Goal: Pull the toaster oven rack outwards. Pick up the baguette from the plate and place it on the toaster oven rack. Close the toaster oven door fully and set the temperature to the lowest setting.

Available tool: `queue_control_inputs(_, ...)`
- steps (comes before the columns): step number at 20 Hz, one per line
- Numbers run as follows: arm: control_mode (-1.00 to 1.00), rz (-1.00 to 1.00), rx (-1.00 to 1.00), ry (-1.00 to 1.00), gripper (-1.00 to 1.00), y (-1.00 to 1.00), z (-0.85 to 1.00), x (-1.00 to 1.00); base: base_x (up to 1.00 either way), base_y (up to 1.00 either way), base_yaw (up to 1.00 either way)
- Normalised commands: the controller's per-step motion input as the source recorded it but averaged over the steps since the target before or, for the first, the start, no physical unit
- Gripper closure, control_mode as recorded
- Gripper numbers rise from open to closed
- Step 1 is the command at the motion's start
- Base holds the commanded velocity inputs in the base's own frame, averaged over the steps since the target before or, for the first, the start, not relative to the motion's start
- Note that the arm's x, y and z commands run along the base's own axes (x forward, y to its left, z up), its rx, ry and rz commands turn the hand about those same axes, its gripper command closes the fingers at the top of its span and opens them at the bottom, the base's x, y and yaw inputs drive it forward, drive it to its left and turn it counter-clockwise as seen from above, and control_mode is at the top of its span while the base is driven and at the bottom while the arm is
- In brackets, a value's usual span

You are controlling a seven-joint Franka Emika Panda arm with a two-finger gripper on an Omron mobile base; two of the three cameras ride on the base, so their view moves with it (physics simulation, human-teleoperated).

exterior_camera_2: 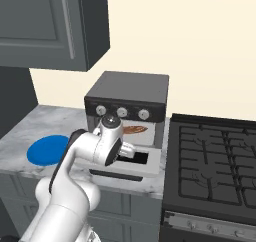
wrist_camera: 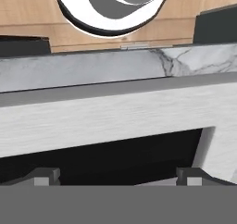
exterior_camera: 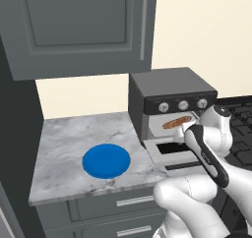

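Brown baguette (exterior_camera: 177,122) half behind arm

1. Boxy dark-grey toaster oven (exterior_camera: 172,97) sits at the back right of the grey marble counter (exterior_camera: 69,143), hard beside the black stovetop (exterior_camera_2: 215,168)
2. Its light-grey windowed door (exterior_camera_2: 145,162) lies folded down flat in front of it, over the counter's front edge
3. Small brown baguette (exterior_camera: 176,122) lies inside the oven, on the thin light-grey rack (exterior_camera: 165,132)
4. Round bright-blue plate (exterior_camera: 106,161) lies on the counter left of the oven, near the front
5. Grey wall cabinet (exterior_camera: 78,25) hangs above the counter's left part
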Motion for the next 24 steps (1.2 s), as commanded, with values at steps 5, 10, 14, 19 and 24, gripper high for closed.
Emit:
queue_control_inputs(5, -1.00, 0.00, -0.05, -0.07, -1.00, 0.15, -0.14, 0.23, 0.00, 0.00, 0.00)
queue_control_inputs(10, -1.00, 0.00, -0.09, -0.07, -1.00, 0.21, -0.08, 0.26, 0.00, 0.00, 0.00)
queue_control_inputs(14, -1.00, 0.00, -0.10, -0.07, -1.00, 0.19, -0.04, 0.28, 0.00, 0.00, 0.00)
queue_control_inputs(19, -1.00, 0.00, -0.10, -0.08, -1.00, 0.15, -0.07, 0.31, 0.00, 0.00, 0.00)
queue_control_inputs(24, -1.00, 0.00, -0.09, -0.10, -1.00, 0.11, -0.18, 0.27, 0.00, 0.00, 0.00)
